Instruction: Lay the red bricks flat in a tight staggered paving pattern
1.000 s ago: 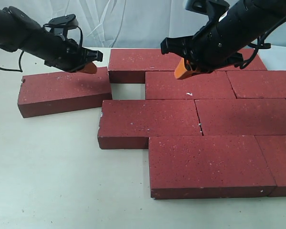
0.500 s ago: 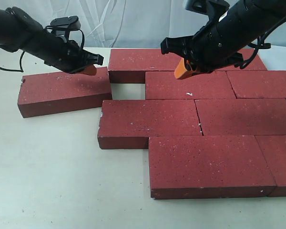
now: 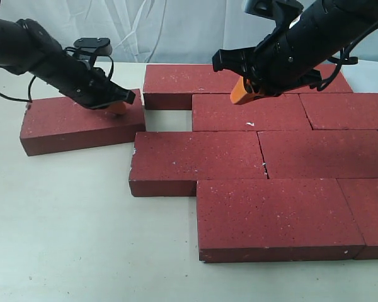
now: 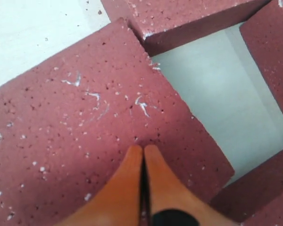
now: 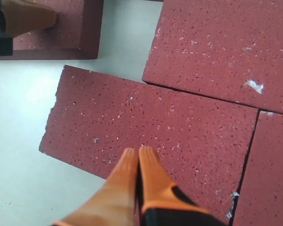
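Several red bricks lie flat on the table in staggered rows. One loose red brick (image 3: 75, 123) sits at the left, angled, nearly touching the rest. My left gripper (image 3: 116, 107) is shut, its orange tips pressed on that brick's top (image 4: 85, 136) near its right end. My right gripper (image 3: 239, 91) is shut with nothing in it and hovers above the second-row brick (image 3: 249, 112). In the right wrist view its fingertips (image 5: 138, 150) hang over the third-row left brick (image 5: 151, 132).
The back-row brick (image 3: 183, 82) lies just right of the loose one, with their ends nearly touching. The front brick (image 3: 274, 217) juts toward the near edge. Pale tabletop (image 3: 69, 226) spreads at the left and front.
My left gripper has come down from above the loose brick's far edge onto its top, and the brick has shifted slightly to the left. The right arm has not moved.
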`<move>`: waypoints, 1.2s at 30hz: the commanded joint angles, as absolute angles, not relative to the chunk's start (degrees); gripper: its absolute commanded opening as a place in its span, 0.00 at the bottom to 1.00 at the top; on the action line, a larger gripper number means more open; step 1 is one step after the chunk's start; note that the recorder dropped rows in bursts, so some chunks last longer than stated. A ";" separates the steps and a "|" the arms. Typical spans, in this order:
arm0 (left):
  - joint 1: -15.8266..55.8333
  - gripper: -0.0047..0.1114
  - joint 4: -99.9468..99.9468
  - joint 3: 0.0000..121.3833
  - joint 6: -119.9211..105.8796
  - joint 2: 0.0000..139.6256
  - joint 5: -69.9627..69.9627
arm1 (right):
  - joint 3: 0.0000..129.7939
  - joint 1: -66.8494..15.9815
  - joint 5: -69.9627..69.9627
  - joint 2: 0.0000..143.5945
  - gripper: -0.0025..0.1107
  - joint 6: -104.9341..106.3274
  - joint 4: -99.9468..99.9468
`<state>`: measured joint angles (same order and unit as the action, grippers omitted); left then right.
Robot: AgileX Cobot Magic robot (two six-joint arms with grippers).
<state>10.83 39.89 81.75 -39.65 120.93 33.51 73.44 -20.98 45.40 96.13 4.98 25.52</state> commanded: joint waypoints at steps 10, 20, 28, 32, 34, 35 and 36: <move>10.88 0.04 31.23 81.66 -41.10 120.94 39.28 | 73.33 -20.65 44.66 95.47 0.01 5.45 25.54; 10.88 0.04 31.49 81.66 -42.62 120.94 40.93 | 73.33 -20.65 44.66 95.47 0.01 5.45 25.54; 10.88 0.04 36.39 81.66 -46.05 120.94 42.78 | 73.33 -20.65 44.66 95.47 0.01 5.45 25.54; 10.88 0.04 36.55 81.66 -46.47 120.94 43.01 | 73.33 -20.65 44.66 95.47 0.01 5.45 25.54; 10.88 0.04 36.71 81.66 -46.43 120.94 43.11 | 73.33 -20.65 44.66 95.47 0.01 5.45 25.54; 10.88 0.04 37.30 81.66 -46.56 120.94 43.25 | 73.33 -20.65 44.66 95.47 0.01 5.45 25.54; 10.88 0.04 38.15 81.66 -46.82 120.94 43.40 | 73.33 -20.65 44.66 95.47 0.01 5.45 25.54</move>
<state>10.83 37.26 82.20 -46.38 120.49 40.08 73.44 -20.98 45.40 96.13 4.98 25.52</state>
